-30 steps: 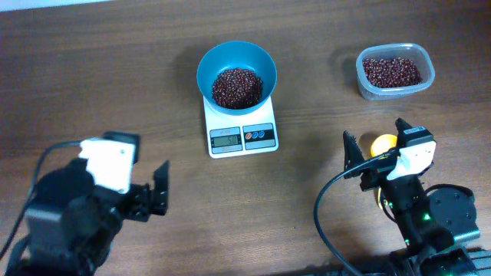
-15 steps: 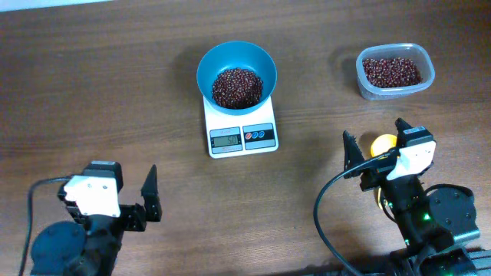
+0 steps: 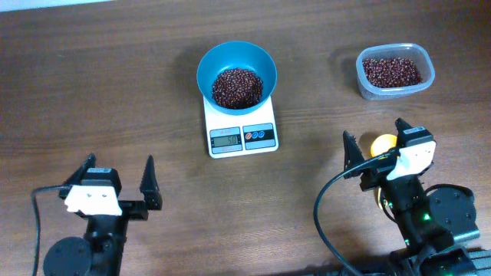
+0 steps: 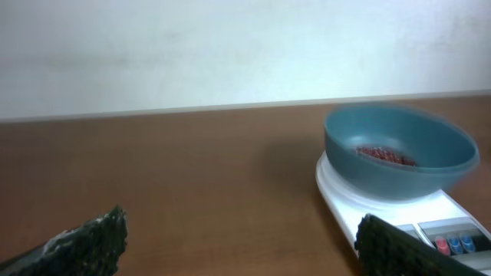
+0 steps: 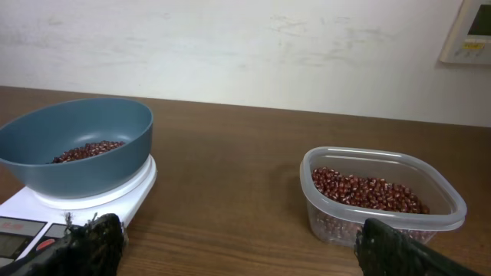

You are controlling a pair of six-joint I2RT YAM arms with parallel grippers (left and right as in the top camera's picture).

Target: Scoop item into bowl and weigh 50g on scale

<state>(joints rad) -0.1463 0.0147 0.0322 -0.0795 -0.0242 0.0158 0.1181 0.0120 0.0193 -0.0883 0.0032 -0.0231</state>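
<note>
Tub [image 5: 326, 222] of beans [image 5: 364, 192] in right wrist view, not left.

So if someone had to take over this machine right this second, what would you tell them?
Left jaws: open, holding nothing.
Right jaws: open, holding nothing; a yellow object lies just beneath them, partly hidden.
The bowl sits on the scale with a heap of beans inside. The clear tub, off to the right, holds more.
Done: beans are scooped into the bowl.
Left: read the display, too small to make out here, then add or remove beans if it is off target.
</note>
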